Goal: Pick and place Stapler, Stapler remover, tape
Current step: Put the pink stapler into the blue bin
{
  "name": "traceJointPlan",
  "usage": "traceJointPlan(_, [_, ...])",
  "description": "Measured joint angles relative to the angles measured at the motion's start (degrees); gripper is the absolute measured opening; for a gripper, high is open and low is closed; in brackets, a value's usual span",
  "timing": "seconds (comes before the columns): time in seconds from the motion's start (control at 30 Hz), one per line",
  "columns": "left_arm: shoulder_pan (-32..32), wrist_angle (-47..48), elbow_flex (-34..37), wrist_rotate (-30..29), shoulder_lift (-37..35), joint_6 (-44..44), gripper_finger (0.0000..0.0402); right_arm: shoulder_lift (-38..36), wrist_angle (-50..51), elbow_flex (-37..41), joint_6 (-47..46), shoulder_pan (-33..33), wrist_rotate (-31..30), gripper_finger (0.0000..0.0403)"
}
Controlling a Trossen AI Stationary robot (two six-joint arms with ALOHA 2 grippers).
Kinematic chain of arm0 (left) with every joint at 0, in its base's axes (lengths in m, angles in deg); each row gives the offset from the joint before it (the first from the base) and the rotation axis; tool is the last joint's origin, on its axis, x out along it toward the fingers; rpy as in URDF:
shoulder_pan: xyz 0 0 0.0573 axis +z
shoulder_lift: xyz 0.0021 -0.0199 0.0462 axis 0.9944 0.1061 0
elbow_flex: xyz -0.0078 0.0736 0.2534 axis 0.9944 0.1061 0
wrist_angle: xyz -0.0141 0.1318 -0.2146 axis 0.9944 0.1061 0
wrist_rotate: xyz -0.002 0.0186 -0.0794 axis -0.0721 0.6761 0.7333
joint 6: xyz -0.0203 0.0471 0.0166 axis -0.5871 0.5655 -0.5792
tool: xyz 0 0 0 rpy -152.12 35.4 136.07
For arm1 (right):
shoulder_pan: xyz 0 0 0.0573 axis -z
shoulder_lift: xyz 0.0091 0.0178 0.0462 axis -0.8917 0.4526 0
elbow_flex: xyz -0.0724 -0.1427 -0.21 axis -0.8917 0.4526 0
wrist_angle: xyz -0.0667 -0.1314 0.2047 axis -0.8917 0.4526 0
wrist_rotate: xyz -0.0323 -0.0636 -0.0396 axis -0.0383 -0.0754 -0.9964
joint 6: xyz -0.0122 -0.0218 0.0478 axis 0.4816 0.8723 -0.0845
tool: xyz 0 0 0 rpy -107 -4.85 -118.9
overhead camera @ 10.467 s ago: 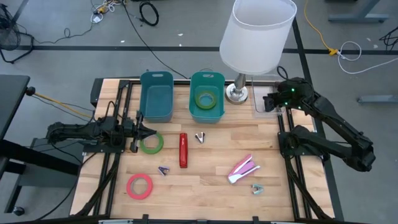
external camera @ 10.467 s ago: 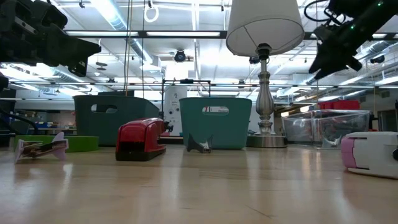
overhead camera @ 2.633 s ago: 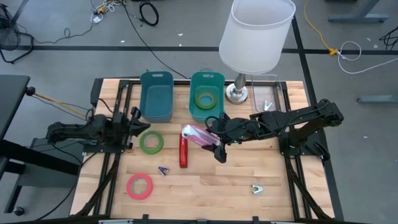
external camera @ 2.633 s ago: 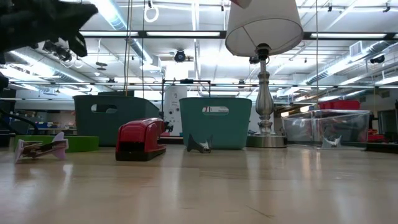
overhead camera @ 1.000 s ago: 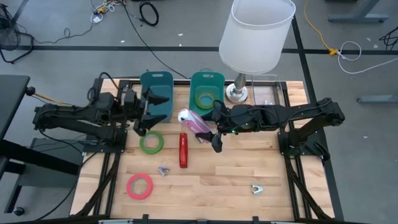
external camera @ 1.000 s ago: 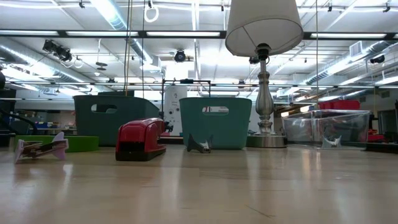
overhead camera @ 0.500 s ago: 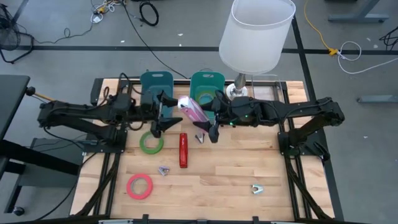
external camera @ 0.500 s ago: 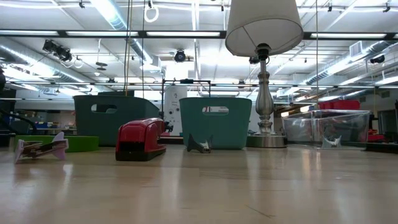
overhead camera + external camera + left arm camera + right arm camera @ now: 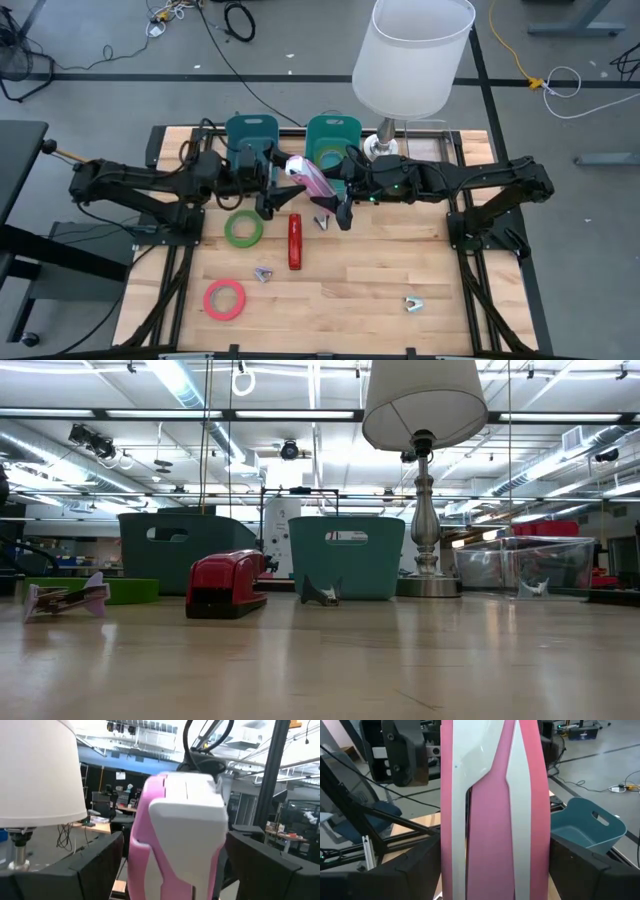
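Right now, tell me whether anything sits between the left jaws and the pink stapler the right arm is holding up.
Nothing visible does. The right gripper holds the pink stapler in the air near the bins, and the left gripper faces it with open jaws; the left wrist view shows the stapler directly between its fingers, with no object intervening.

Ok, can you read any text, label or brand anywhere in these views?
None readable.
Teal bin: a pale label on its front, too blurred to read.
Pink stapler held by the right gripper: no print visible.
Signs in the room behind: too small.
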Motion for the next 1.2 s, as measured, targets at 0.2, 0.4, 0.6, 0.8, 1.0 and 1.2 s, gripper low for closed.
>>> traceJointPlan(0.2, [0.0, -0.4, 0.0, 0.5, 1.2, -2.0, 0.0349, 0.0, 0.5, 0.0, 0.0, 0.0, 0.2, 0.0314])
traceJointPlan(0.4, [-0.1, -0.5, 0.0, 0.8, 1.4, -2.4, 0.0311, 0.0, 0.5, 0.0, 0.0, 0.0, 0.2, 0.0314])
traceJointPlan(0.6, [-0.1, -0.4, 0.0, 0.9, 1.4, -2.3, 0.0274, 0.0, 0.7, 0.0, -0.3, 0.0, 0.2, 0.0314])
traceJointPlan(0.8, [-0.1, -0.4, 0.0, 0.9, 1.4, -2.3, 0.0276, 0.0, 0.7, 0.0, -0.3, 0.0, 0.2, 0.0314])
traceJointPlan(1.0, [-0.1, -0.4, 0.0, 0.9, 1.4, -1.9, 0.0270, 0.0, 0.7, 0.0, 0.0, 0.0, 0.2, 0.0325])
traceJointPlan(1.2, [-0.1, -0.3, 0.1, 1.3, 1.4, -1.5, 0.0273, 0.0, 0.7, 0.0, -0.3, 0.1, 4.8, 0.0349])
